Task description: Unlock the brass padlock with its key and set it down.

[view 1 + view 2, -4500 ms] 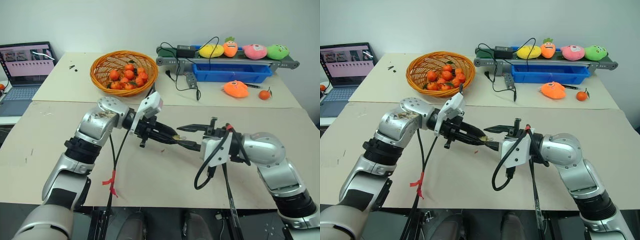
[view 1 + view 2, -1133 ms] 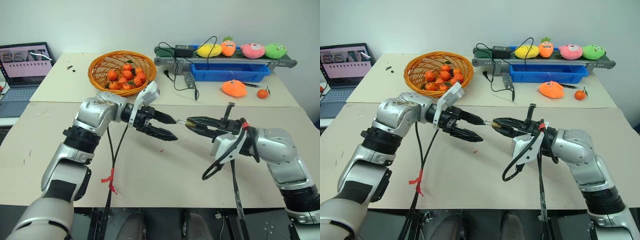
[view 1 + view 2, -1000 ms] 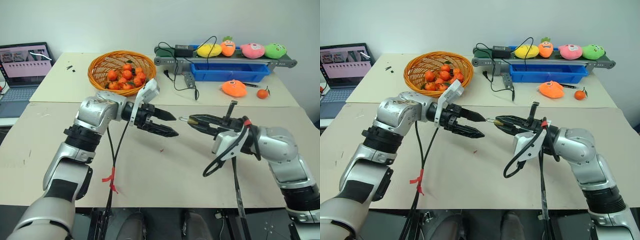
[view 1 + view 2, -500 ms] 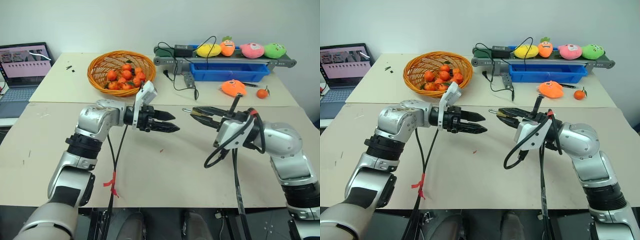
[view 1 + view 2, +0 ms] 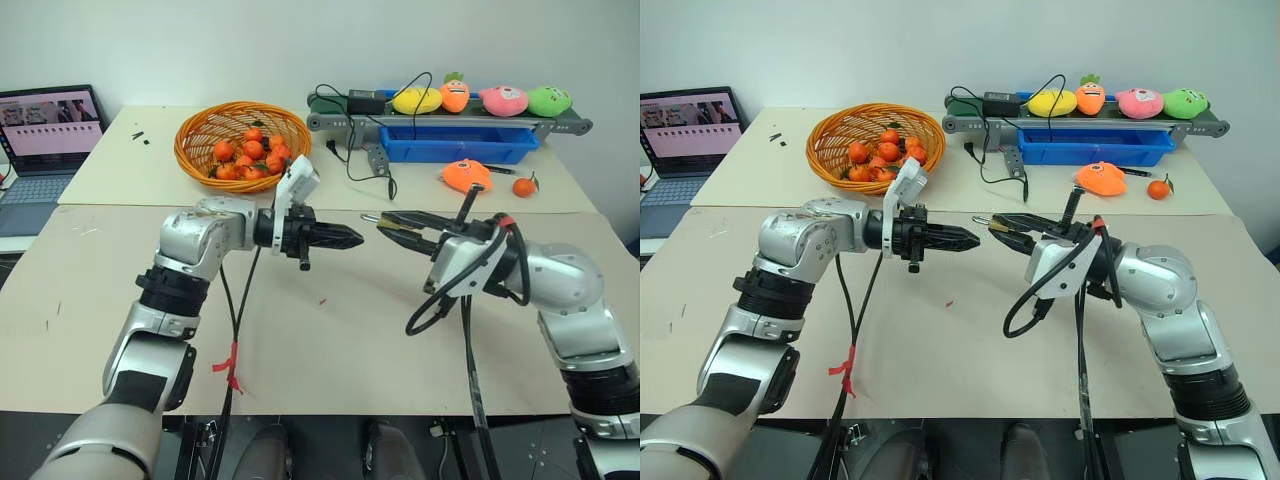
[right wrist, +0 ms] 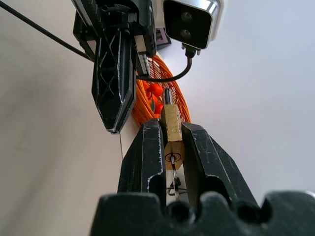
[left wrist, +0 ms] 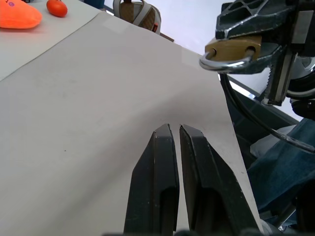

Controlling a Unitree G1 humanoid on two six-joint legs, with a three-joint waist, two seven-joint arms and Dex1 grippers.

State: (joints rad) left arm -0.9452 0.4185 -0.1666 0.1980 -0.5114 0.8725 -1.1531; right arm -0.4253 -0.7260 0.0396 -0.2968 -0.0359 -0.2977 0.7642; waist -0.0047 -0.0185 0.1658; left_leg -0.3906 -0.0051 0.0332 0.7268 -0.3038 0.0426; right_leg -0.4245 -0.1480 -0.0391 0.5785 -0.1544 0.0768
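Above a smooth beige table (image 5: 330, 350), the right gripper (image 6: 170, 142) clamps its two ridged black fingers on the brass padlock (image 7: 234, 47), a small gold-coloured block with a thin silver U-shaped shackle. The key (image 6: 173, 174), a thin silvery sliver, sits in the keyhole on the padlock's underside. Facing it just apart, the left gripper (image 7: 174, 135) holds nothing, its tapered black fingers pressed nearly together. A woven orange basket (image 5: 200, 160) of small oranges stands behind.

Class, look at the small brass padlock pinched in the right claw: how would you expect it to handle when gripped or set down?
The small brass padlock with the thin silver shackle looks rigid metal, so probably dense for its size. Its smooth faces, pinched by the right claw, may slip. Set down on the beige table, it would likely lie flat, not roll.
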